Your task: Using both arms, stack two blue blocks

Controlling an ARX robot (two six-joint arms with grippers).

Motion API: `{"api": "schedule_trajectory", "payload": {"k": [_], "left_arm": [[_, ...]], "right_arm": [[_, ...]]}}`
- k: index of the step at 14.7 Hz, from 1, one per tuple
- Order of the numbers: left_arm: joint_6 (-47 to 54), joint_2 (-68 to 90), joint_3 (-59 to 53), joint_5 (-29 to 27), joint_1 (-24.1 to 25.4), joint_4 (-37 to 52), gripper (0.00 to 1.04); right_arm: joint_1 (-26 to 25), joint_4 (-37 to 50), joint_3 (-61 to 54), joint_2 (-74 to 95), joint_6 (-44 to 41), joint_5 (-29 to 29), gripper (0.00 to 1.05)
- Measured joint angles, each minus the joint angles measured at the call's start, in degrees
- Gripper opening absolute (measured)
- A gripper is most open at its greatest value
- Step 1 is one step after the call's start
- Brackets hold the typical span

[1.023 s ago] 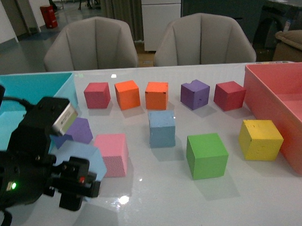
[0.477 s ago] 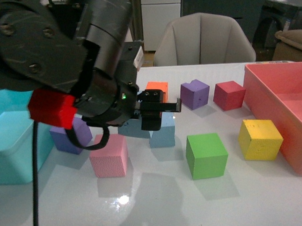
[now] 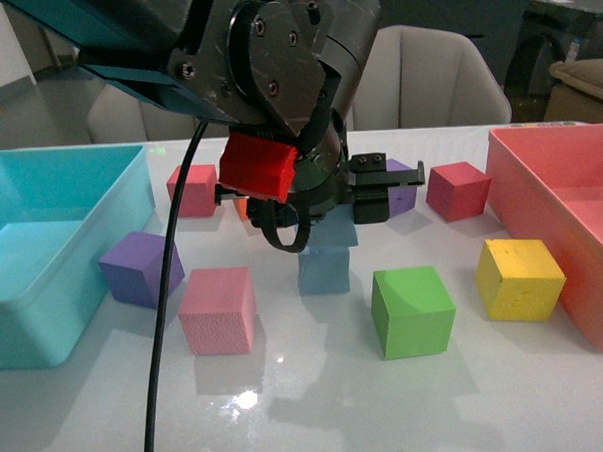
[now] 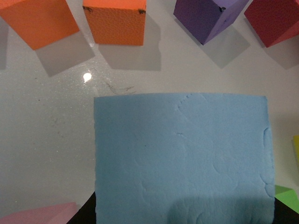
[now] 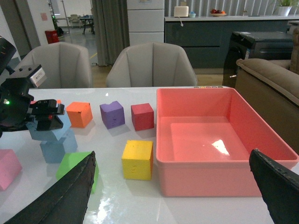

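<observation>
My left gripper (image 3: 358, 197) is shut on a pale blue block (image 3: 334, 233) and holds it just above the second blue block (image 3: 324, 272), which stands on the white table; I cannot tell if they touch. In the left wrist view the held block (image 4: 182, 158) fills most of the frame, with the left gripper (image 4: 184, 213) around it. The right wrist view shows both blocks, the held one (image 5: 58, 127) over the lower one (image 5: 55, 148). My right gripper (image 5: 170, 196) is open and empty, well above the table near its front, far from the blocks.
A turquoise bin (image 3: 42, 247) stands at the left and a pink bin (image 3: 561, 205) at the right. A purple cube (image 3: 138, 268), pink cube (image 3: 217, 310), green cube (image 3: 413, 309) and yellow cube (image 3: 519, 279) surround the stack. Red, orange and purple cubes line the back.
My left arm has risen from the front left and swung right with the blue block, from beside the pink cube to over the second blue block.
</observation>
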Motion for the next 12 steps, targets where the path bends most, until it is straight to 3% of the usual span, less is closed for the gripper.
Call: {"api": "schedule_trajectory", "payload": {"k": [12], "left_arm": [[0.37,6.27,4.92,-5.79,-0.26,1.62,0.49]], "right_arm": [[0.0,0.0,0.0,0.0,0.0,0.0,0.98]]}}
